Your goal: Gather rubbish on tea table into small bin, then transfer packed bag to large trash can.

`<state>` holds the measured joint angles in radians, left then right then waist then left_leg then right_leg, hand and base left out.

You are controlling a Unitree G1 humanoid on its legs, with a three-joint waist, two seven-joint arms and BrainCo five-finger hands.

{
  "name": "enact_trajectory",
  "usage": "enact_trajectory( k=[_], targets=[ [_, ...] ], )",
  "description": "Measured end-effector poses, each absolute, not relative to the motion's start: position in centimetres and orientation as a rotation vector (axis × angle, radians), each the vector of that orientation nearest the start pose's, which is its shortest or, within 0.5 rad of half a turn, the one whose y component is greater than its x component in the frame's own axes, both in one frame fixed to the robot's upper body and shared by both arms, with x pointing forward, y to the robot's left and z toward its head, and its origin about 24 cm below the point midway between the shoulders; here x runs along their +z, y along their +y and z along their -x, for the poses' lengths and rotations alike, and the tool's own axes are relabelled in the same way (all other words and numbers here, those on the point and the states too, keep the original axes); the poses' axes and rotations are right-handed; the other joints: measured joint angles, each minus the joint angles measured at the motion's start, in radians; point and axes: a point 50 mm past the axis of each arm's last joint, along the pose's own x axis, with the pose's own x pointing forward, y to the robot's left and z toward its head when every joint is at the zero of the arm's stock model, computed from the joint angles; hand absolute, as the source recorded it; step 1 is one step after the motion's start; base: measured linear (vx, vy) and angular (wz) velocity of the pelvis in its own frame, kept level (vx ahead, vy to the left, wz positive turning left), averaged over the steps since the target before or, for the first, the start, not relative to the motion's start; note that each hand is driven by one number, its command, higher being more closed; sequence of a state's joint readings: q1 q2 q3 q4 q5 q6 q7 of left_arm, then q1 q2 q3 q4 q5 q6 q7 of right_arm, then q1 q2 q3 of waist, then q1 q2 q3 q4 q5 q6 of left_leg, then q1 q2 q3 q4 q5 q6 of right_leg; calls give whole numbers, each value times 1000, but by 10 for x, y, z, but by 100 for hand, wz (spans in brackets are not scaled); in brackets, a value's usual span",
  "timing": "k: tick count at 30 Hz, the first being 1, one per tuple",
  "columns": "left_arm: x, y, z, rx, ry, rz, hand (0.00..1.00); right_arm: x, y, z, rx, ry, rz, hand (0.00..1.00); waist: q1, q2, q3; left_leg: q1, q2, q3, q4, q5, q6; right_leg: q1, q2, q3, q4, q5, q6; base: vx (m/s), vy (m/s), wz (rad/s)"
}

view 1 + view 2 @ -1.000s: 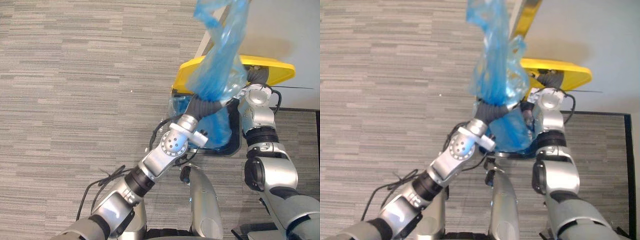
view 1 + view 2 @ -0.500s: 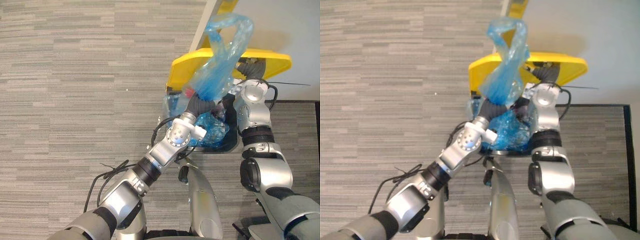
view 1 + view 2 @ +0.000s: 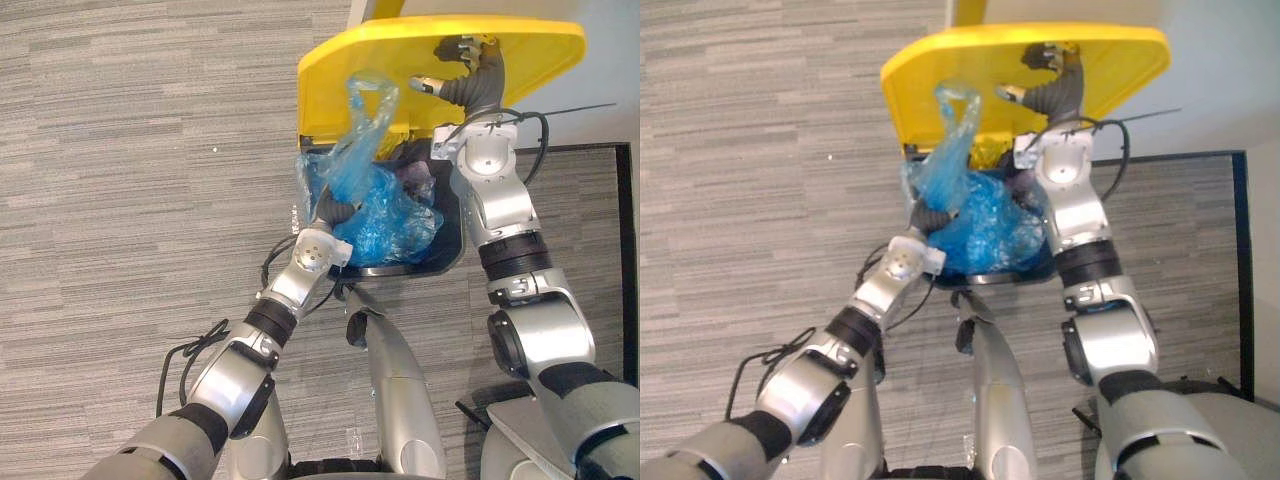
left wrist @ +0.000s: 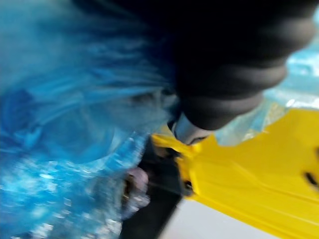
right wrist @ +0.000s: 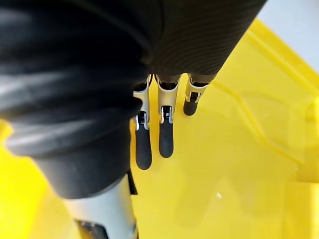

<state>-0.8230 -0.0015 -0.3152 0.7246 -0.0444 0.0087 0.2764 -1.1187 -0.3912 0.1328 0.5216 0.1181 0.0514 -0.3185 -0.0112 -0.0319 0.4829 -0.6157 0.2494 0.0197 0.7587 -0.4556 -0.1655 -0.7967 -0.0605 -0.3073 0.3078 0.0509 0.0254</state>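
Bag: the blue bag (image 3: pixel 385 215) is sitting in the mouth of the large trash can (image 3: pixel 452 255). Its packed bulk is filling most of the opening, and its twisted neck and handle loop (image 3: pixel 365 100) are rising on the left in front of the yellow lid (image 3: pixel 340 60).
Handling: it is looking like thin, crinkled film, so it is probably soft, light and shapeless, slippery under hard tips, and likely to tear if it is dragged over the can's rim.
Where to hold: the gathered neck just under the loop is looking like the best place, since the film is bunched thick there and the load is hanging straight below it.
Left hand: the left hand (image 3: pixel 335 212) is reaching in from the near left and is buried in the plastic at the base of the neck. Its dark cover is touching the bag, and whether it is gripping cannot be told.
Right hand: the right hand (image 3: pixel 465 65) is stretching to the far side, its straight fingers (image 5: pixel 166 134) pressing flat against the lid's underside and propping it open, with nothing grasped.
Bag to hands: the bag is lying against the left hand and well apart from the right hand, which is working above and to the right of it.
Surroundings: grey carpet (image 3: pixel 120 150) is spreading out to the left of the can.
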Motion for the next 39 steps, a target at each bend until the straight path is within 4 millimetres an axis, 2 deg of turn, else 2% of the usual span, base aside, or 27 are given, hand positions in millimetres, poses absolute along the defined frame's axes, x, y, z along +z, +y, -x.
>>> enact_trajectory(
  k=[5, 10, 15, 21, 26, 28, 29, 31, 32, 34, 35, 36, 39],
  targets=[
    [113, 40, -371, -163, -78, -246, 0, 321, -140, -383, -135, -641, 268, 0, -3, -1, 0, -13, 15, 5, -4, 2, -4, -23, 17, -4, 4, -1, -4, 11, -71, -6],
    [112, 39, -371, -183, -74, -241, 0, 321, -128, -382, -79, -654, 307, 0, -3, -1, 0, -10, 19, 7, -6, 3, -5, -24, 21, -3, 10, -4, -8, 18, -34, -2],
    [112, 41, -371, -183, -64, -192, 0, 320, -125, -382, -59, -647, 316, 0, 1, -1, 0, -3, 10, 7, -5, 4, -7, -18, 11, -3, 18, -5, -9, 3, -7, 2],
    [125, 49, -364, -171, -148, -116, 0, 297, -125, -391, -58, -561, 366, 0, 5, 0, 0, 54, -8, -3, -19, 14, -7, 43, -8, -7, 22, -1, -16, -8, 3, 9],
    [124, 62, -356, -148, -187, -113, 0, 266, -131, -393, -65, -489, 389, 0, 19, 0, -1, 112, -33, -9, -59, 30, 2, 92, -31, -9, 20, -9, -12, -16, -18, 14],
    [117, 73, -350, -118, -187, -118, 0, 243, -142, -393, -85, -437, 401, 0, 25, -3, -3, 146, -43, -19, -88, 41, 6, 122, -41, -17, 19, -17, -15, -11, -35, 19],
    [115, 75, -349, -113, -184, -116, 0, 238, -144, -393, -91, -425, 410, 0, 27, -4, -4, 152, -47, -20, -97, 46, 5, 126, -44, -18, 19, -19, -13, 1, -53, 25],
    [107, 87, -344, -89, -169, -118, 0, 210, -158, -391, -118, -344, 415, 0, 40, -3, -5, 181, -67, -30, -141, 68, 7, 145, -63, -24, 19, -29, -1, 10, -48, 23],
    [105, 89, -343, -81, -164, -114, 0, 205, -160, -391, -121, -328, 425, 0, 41, -3, -5, 187, -70, -31, -149, 73, 5, 149, -64, -24, 19, -29, -1, 25, -56, 18],
    [87, 110, -334, -16, -112, -89, 0, 167, -174, -389, -139, -202, 428, 0, 49, -3, -5, 235, -73, -42, -183, 87, 3, 189, -68, -36, 21, -41, 1, 42, -64, 16],
    [81, 114, -332, -4, -95, -82, 0, 159, -178, -388, -149, -175, 422, 0, 49, -2, -6, 244, -73, -46, -188, 88, 6, 200, -70, -41, 21, -45, -1, 45, -35, 20],
    [67, 125, -324, 17, -50, -71, 0, 143, -188, -383, -175, -126, 403, 0, 51, -2, -6, 269, -78, -55, -205, 94, 4, 217, -79, -48, 35, -59, 0, 42, -33, 23],
    [33, 151, -302, 79, 67, -52, 0, 119, -202, -373, -208, -54, 390, 0, 54, 0, -8, 306, -91, -61, -239, 105, 9, 243, -95, -54, 43, -79, 10, 39, -22, 17]
  ],
)
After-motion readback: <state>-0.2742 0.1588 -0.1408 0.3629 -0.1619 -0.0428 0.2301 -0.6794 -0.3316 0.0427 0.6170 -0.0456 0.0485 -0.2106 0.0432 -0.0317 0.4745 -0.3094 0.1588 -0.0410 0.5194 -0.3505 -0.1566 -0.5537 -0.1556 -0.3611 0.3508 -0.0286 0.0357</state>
